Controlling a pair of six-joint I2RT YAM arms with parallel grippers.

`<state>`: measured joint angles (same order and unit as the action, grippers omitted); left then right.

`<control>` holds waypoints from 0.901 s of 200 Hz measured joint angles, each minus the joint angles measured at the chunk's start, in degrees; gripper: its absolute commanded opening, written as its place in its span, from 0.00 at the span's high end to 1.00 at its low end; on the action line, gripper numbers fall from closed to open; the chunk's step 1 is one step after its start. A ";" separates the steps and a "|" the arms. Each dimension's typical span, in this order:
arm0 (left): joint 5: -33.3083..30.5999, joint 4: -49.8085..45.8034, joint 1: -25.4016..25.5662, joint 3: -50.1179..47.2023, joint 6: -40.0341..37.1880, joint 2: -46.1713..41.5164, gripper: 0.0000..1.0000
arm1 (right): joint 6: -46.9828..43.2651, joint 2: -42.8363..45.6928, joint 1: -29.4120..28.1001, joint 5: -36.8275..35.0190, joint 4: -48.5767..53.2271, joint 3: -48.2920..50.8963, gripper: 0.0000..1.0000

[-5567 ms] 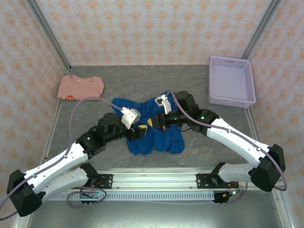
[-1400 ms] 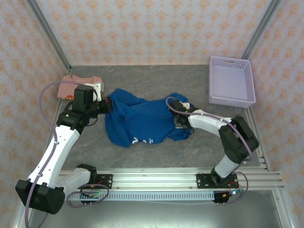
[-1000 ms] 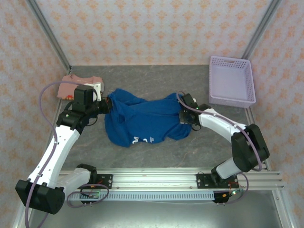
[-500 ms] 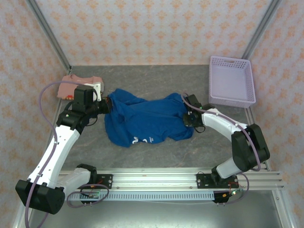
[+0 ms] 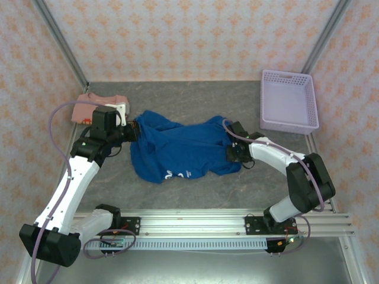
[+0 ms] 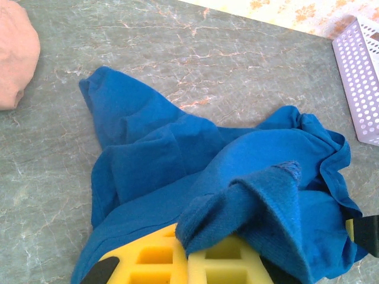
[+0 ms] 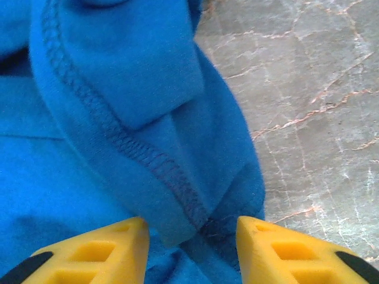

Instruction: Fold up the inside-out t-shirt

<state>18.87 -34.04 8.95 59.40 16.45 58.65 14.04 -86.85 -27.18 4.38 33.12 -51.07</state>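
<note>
The inside-out t-shirt point(image 5: 177, 151) lies rumpled and stretched sideways across the middle of the grey table, pale lettering near its front hem. My left gripper point(image 5: 131, 131) is at its left end, shut on a fold of blue cloth point(image 6: 249, 201) that drapes over the yellow fingers point(image 6: 154, 263). My right gripper point(image 5: 233, 151) is at the shirt's right end. Its yellow fingertips point(image 7: 127, 234) stand apart, open, over a stitched hem point(image 7: 118, 118) that lies loose between them.
A salmon-pink shirt point(image 5: 89, 106) sits folded at the back left, close behind my left gripper. A lavender basket point(image 5: 288, 100) stands at the back right. Bare table point(image 7: 308, 89) lies right of the shirt and along its front.
My right gripper's jaws have opened and let go of the shirt's right end. The left gripper has shut on the cloth and moved left, and the bunched shirt has been spread.
</note>
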 measured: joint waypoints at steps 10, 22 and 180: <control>0.00 0.00 0.00 0.00 0.00 0.00 1.00 | 0.02 -0.59 -0.79 -0.57 0.50 -0.57 0.55; 0.00 -0.02 0.00 0.00 0.00 0.00 1.00 | 0.02 -1.51 -1.68 -1.79 1.38 -1.51 0.55; -0.09 -0.02 0.00 0.00 0.02 0.00 1.00 | 0.09 -5.46 -0.72 -10.75 6.08 -5.20 1.00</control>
<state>18.79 -34.06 8.95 59.40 16.47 58.65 14.13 -92.31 -27.90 -6.37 39.20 -56.27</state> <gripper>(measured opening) 0.043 0.047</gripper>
